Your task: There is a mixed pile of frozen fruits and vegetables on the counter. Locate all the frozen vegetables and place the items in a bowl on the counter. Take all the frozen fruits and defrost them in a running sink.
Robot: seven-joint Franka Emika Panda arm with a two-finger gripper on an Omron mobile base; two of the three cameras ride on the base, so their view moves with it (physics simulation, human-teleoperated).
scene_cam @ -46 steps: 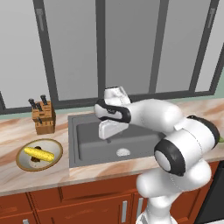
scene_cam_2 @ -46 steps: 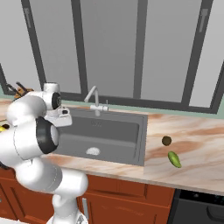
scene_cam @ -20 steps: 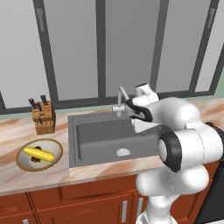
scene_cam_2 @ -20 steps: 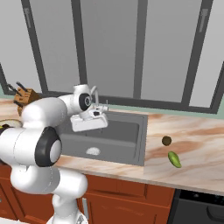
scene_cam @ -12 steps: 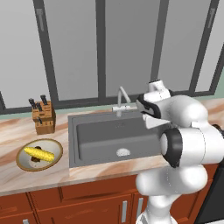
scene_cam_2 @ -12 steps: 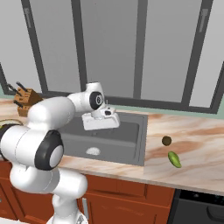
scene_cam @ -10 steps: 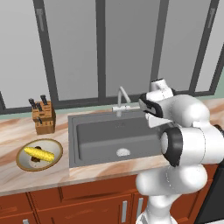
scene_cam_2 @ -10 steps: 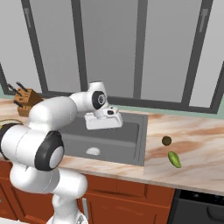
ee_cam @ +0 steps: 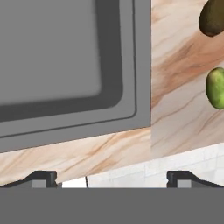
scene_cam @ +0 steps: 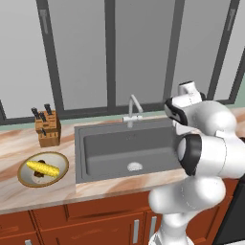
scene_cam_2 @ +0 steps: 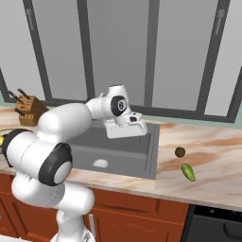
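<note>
My gripper (scene_cam_2: 126, 129) hangs open and empty over the right end of the dark grey sink (scene_cam_2: 113, 150). In the hand view its fingertips (ee_cam: 43, 177) stand wide apart above the sink's (ee_cam: 57, 52) right corner. On the counter (scene_cam_2: 208, 156) right of the sink lie the frozen fruits: a brown ball (scene_cam_2: 180, 151) (ee_cam: 212, 17) and a yellow-green piece (scene_cam_2: 188, 172) (ee_cam: 215, 87), both apart from the gripper. Far left, the cream bowl (scene_cam: 57, 160) holds the yellow corn cob (scene_cam: 43, 168) and a dark brown lump (scene_cam: 38, 175).
A curved silver faucet (scene_cam: 133, 109) rises behind the sink, with no water showing. The round drain (scene_cam: 134, 166) sits in the basin floor. A wooden knife block (scene_cam: 47, 128) stands behind the bowl. Windows back the counter. The counter's front edge runs just beyond the fruits.
The arm has swung right, from above the sink's left part past the faucet to its right end. The jaws stayed open and empty. The food has not moved.
</note>
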